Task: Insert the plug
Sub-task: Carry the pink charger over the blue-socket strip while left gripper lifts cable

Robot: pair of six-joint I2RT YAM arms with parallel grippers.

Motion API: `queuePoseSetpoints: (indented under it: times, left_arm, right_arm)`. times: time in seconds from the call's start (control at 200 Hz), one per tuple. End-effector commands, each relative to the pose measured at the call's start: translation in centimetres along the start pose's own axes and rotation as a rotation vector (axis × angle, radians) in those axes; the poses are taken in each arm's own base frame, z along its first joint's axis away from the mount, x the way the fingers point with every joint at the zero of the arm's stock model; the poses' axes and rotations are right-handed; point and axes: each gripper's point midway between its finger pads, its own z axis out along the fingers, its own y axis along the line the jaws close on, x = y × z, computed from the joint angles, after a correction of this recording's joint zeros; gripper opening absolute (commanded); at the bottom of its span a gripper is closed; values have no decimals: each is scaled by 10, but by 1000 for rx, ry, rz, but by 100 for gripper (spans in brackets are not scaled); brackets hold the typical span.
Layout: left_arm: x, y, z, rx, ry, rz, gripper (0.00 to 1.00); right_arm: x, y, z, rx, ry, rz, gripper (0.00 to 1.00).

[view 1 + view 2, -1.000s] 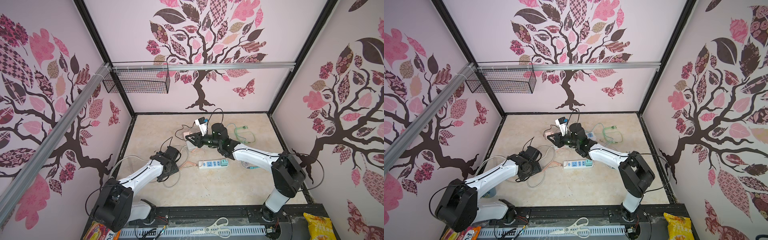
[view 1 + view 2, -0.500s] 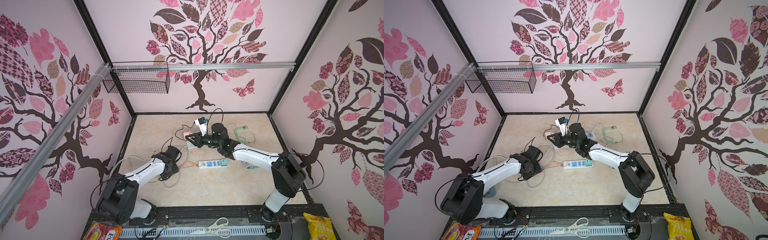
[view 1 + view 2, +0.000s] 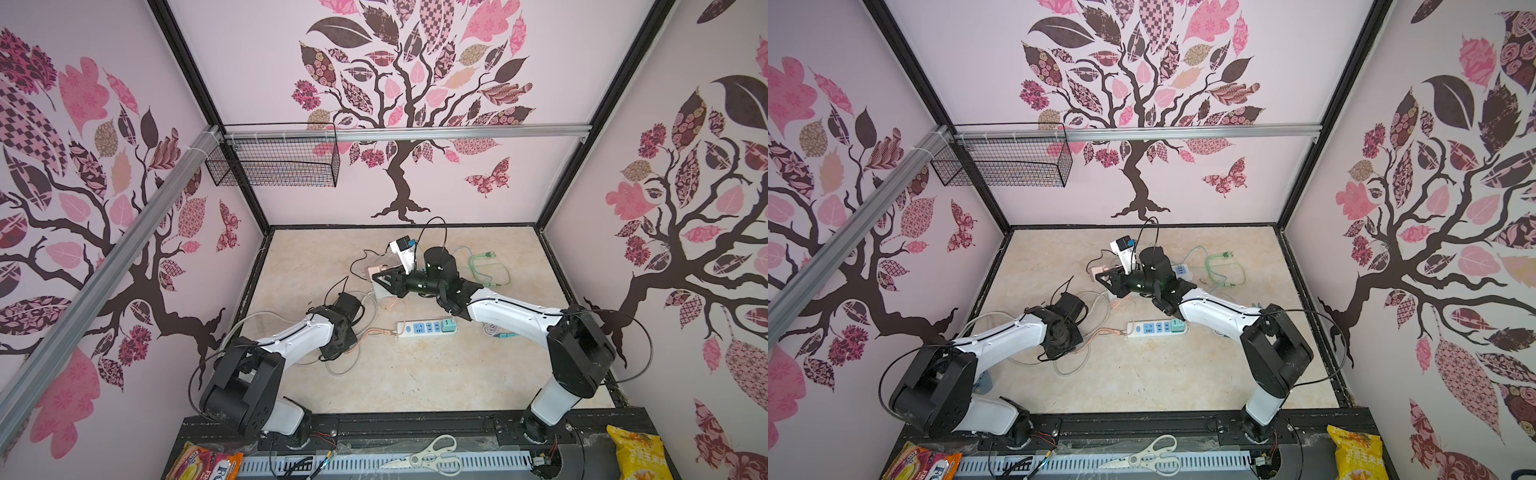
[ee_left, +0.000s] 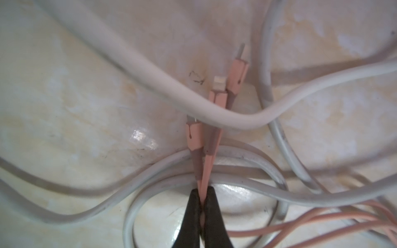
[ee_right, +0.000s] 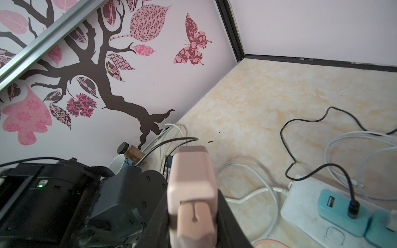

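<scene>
My right gripper [image 5: 193, 199] is shut on a pink charger plug [image 5: 192, 174], with a black finger [image 5: 225, 212] on either side of it. A pink cable end [image 5: 195, 221] sits in its near face. In both top views this gripper [image 3: 382, 279] [image 3: 1105, 279] hovers over the cables behind a white power strip [image 3: 426, 328] [image 3: 1156, 328]. My left gripper [image 4: 203, 199] is shut on a thin pink cable [image 4: 207, 169], just behind its three pink connector heads [image 4: 219, 98], which lie on the floor under a white cord [image 4: 150, 79]. In the top views the left wrist [image 3: 338, 328] hides that gripper.
A second white power strip [image 5: 305, 206] with teal adapters [image 5: 341, 209] lies beside the right gripper. White, black and green cables [image 3: 486, 266] loop over the floor. A cup [image 5: 117, 166] and a bottle [image 5: 133, 153] stand by the left wall. Scissors [image 3: 432, 459] lie on the front rail.
My left gripper has closed from open onto the pink cable. Both arms have stayed nearly where they were, and the right gripper's hold is unchanged.
</scene>
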Motion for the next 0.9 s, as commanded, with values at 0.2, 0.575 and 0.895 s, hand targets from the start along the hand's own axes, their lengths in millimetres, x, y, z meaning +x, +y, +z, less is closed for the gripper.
queuePoseSetpoints:
  times: [0.2, 0.575, 0.895]
  left_arm:
    - [-57, 18, -104, 123, -322, -62, 0]
    - [-138, 40, -184, 180, -558, -165, 0]
    - [-222, 60, -242, 217, -773, -273, 0]
  right_arm:
    - [-24, 30, -27, -54, -31, -233, 0]
    - [11, 60, -37, -266, 120, -433, 0]
    - [62, 38, -44, -268, 340, -640, 0]
